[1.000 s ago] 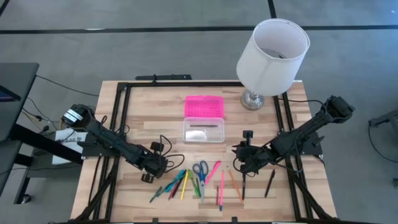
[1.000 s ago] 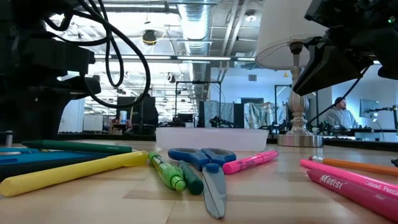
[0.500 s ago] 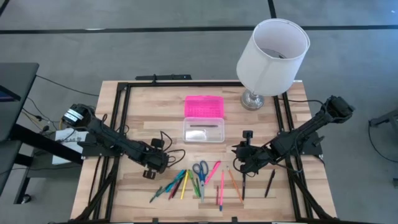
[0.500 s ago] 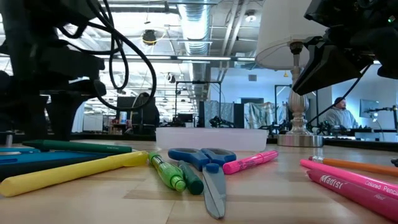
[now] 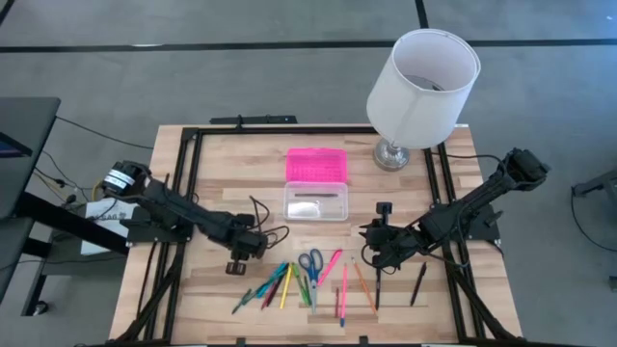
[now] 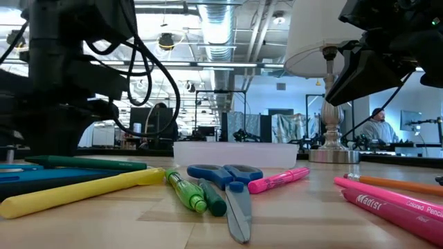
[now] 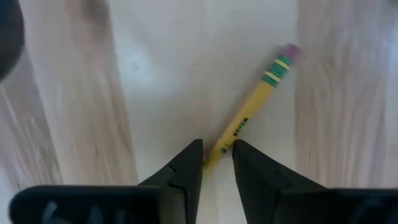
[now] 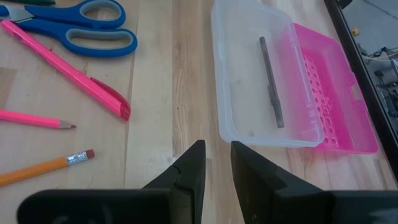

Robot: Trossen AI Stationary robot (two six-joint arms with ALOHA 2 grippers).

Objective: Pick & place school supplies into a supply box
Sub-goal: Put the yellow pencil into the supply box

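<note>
About to grip a yellow pencil (image 7: 249, 115) by its lower end, left pincer (image 7: 217, 154) at frame bottom; risking pivot and drop short of box (image 5: 315, 201) at centre.

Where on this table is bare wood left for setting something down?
Bare wood lies left of the clear plastic box with its pink lid, and between that box and the white-shaded lamp. The front centre is crowded with pens and blue-handled scissors.

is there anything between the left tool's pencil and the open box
Nothing visible. The left tool is open around a yellow pencil on bare wood, and the table between it and the clear box is bare. The lamp stands off to the side.
</note>
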